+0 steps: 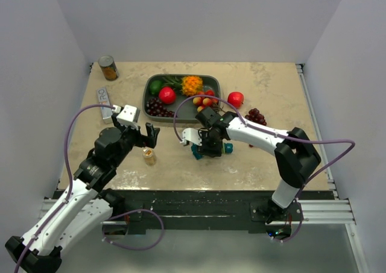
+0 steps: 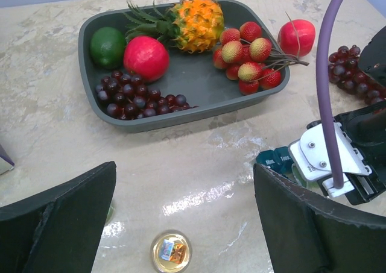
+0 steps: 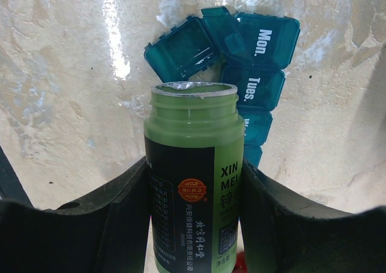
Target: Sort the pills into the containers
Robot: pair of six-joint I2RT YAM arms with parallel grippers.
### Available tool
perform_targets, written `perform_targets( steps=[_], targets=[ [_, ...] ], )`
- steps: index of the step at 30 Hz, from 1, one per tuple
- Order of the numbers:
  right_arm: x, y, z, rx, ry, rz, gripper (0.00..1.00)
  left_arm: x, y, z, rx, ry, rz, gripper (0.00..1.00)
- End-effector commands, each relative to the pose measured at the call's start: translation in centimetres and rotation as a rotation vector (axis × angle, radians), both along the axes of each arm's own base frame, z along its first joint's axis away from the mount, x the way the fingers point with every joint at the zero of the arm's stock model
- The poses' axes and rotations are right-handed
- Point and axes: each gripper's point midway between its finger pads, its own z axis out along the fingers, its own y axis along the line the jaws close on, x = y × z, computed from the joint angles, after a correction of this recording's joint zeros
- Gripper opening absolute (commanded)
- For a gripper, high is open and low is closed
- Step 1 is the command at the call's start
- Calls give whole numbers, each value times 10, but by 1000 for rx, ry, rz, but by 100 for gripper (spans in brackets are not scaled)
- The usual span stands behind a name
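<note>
My right gripper (image 3: 194,191) is shut on a green pill bottle (image 3: 193,122) with a black label. The bottle's open mouth points at the containers (image 3: 259,86), a strip of teal cells marked with days. One cell at the strip's end has its lid (image 3: 181,50) flipped open. No pills show; the bottle's inside is hidden. From above, the right gripper (image 1: 211,145) sits over the teal strip (image 1: 196,153) at mid-table. My left gripper (image 1: 148,134) stands open above a small jar with a gold lid (image 2: 170,252) that stands on the table, touching nothing.
A grey fruit tray (image 1: 181,76) with an orange pineapple, a lime, grapes and red fruit stands behind both grippers. Beside it to the right lie a red apple (image 1: 236,99) and dark grapes (image 1: 256,116). A tin can (image 1: 108,68) stands at the far left corner.
</note>
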Motion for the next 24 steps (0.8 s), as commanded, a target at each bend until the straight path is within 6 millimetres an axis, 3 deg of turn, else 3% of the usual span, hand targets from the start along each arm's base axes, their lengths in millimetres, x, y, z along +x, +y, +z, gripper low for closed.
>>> perform_targets(
  steps=[1, 10, 17, 24],
  targets=[
    [10, 5, 15, -12, -52, -19, 0, 2, 4, 18, -16, -55, 16, 99],
    [8, 6, 13, -62, -57, -8, 0, 3, 9, 20, -24, -63, 38, 99],
    [5, 6, 13, -80, -54, 0, 0, 9, 35, 17, -27, -48, 174, 99],
    [6, 6, 14, -88, -55, -1, 0, 10, 37, 17, -35, -51, 173, 99]
  ],
)
